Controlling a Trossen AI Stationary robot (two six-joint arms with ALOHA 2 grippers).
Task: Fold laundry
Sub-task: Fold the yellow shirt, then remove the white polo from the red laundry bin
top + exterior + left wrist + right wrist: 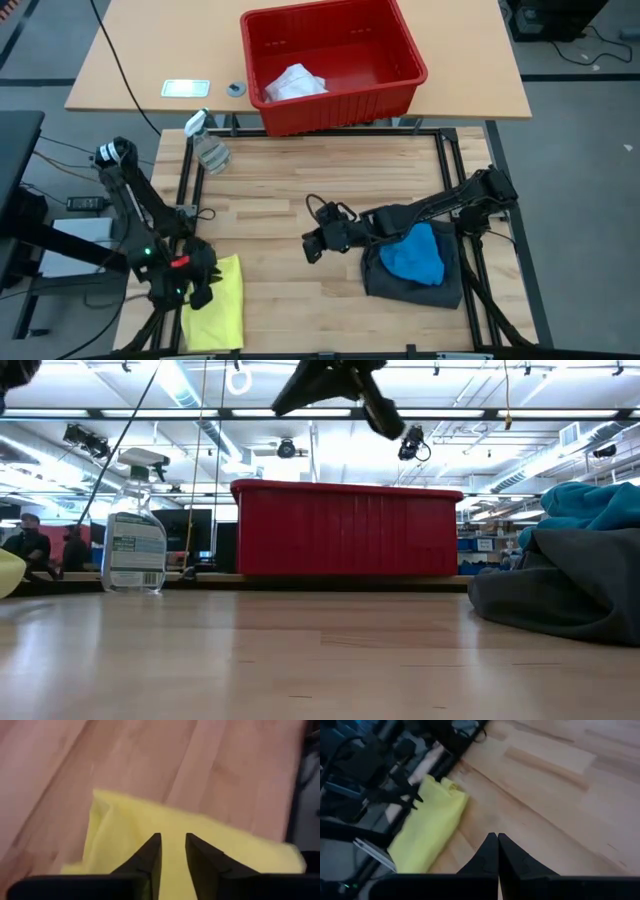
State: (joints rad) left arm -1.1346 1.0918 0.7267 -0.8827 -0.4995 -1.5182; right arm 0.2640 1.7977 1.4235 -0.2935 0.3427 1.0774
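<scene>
The yellow shirt (218,300) lies folded flat at the table's near left corner, also in the right wrist view (427,827). My left gripper (173,845) points down over it, its fingers a narrow gap apart. The dark grey shorts (420,283) lie bunched at the near right, with the bright blue piece (415,255) resting on top. My right gripper (313,247) hangs shut and empty above bare wood near the table's middle, left of the shorts. No navy piece shows. My left gripper comes at the yellow shirt (150,820) from above, over its far end, with yellow cloth showing in the narrow gap between the fingers. I cannot tell whether the fingertips touch the cloth.
A red slotted basket (335,100) with a white cloth (293,83) inside stands beyond the table's far edge. A clear spray bottle (208,148) stands at the far left. Bare wood lies between the yellow shirt and the shorts.
</scene>
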